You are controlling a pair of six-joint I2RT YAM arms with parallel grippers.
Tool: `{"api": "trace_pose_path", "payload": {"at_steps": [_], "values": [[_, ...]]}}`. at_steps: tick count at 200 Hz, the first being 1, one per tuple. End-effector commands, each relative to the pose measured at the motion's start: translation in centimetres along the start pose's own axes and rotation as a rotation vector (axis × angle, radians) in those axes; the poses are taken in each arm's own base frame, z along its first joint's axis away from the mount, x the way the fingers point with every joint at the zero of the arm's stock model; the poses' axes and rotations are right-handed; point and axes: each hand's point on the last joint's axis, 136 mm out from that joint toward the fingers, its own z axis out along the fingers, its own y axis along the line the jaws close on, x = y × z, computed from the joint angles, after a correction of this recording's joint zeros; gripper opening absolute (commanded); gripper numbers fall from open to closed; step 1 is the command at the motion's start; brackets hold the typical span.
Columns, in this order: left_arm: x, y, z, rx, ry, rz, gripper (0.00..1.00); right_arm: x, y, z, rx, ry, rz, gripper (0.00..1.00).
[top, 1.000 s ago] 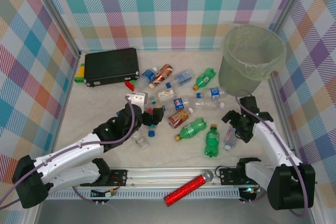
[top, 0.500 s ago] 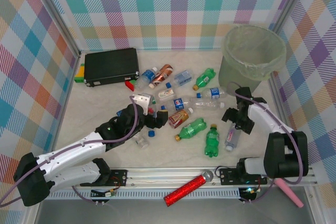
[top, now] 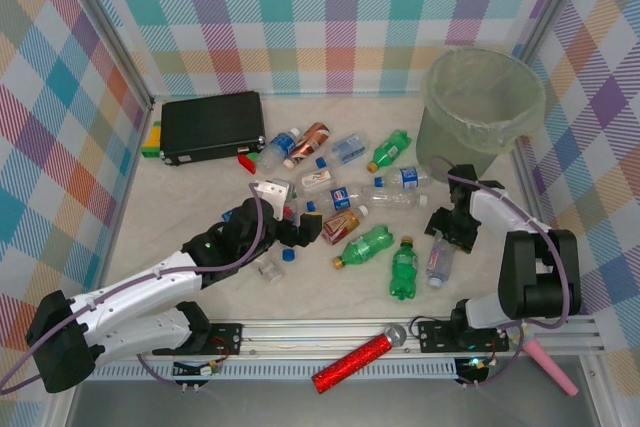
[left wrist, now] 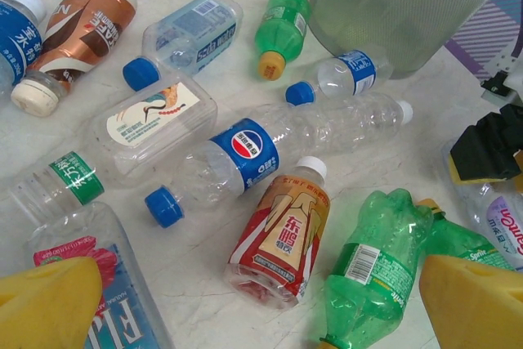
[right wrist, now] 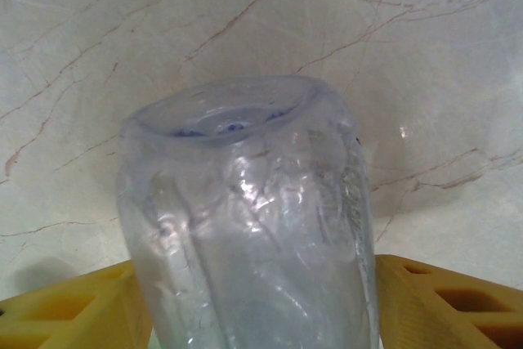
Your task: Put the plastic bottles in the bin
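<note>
Several plastic bottles lie scattered across the middle of the marble table. My right gripper (top: 449, 231) is down at the upper end of a clear bottle (top: 437, 264) on the right, below the bin (top: 440, 137). In the right wrist view that clear bottle (right wrist: 245, 218) fills the space between my yellow fingers (right wrist: 445, 304), which press both its sides; the right gripper (right wrist: 253, 304) is shut on it. My left gripper (left wrist: 261, 308) hangs open above a red-and-gold labelled bottle (left wrist: 282, 239) and a green bottle (left wrist: 372, 271). The left gripper (top: 290, 227) sits mid-table.
A black rectangular case (top: 212, 127) lies at the back left. A red glittery tube (top: 352, 362) rests on the front rail. The Pepsi bottle (left wrist: 245, 153), a brown-labelled bottle (left wrist: 82, 26) and the bin wall (left wrist: 400, 6) stand beyond my left fingers. Plaid walls enclose the table.
The right gripper moved in onto the clear bottle's end and its jaws narrowed onto it. The left arm shifted slightly right, then held still, open.
</note>
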Motion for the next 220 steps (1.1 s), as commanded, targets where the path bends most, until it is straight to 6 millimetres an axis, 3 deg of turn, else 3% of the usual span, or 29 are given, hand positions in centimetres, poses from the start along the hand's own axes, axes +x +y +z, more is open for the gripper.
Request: {"api": "trace_pose_path", "payload": {"at_steps": [1, 26, 43, 104, 137, 220], "values": [[-0.6, -0.9, -0.1, 0.035, -0.017, 0.008, 1.0, -0.1, 0.3, 0.2, -0.015, 0.023, -0.016, 0.68], [-0.6, -0.9, -0.1, 0.031, -0.018, 0.008, 1.0, -0.1, 0.3, 0.3, -0.01, 0.029, -0.018, 0.63], [-0.7, -0.9, -0.2, 0.032, -0.02, 0.004, 1.0, -0.3, 0.4, -0.4, -0.017, 0.007, -0.024, 0.52], [-0.8, -0.7, -0.2, 0.025, -0.025, -0.006, 1.0, -1.7, 1.2, -5.4, -0.083, -0.146, -0.038, 0.52], [-0.8, -0.4, -0.2, 0.006, -0.03, -0.011, 1.0, -2.4, 1.9, -10.1, -0.16, -0.288, -0.05, 0.52], [-1.0, 0.3, -0.5, -0.027, -0.053, -0.027, 1.0, -3.8, 3.3, -24.6, -0.337, -0.615, -0.069, 0.48]]}}
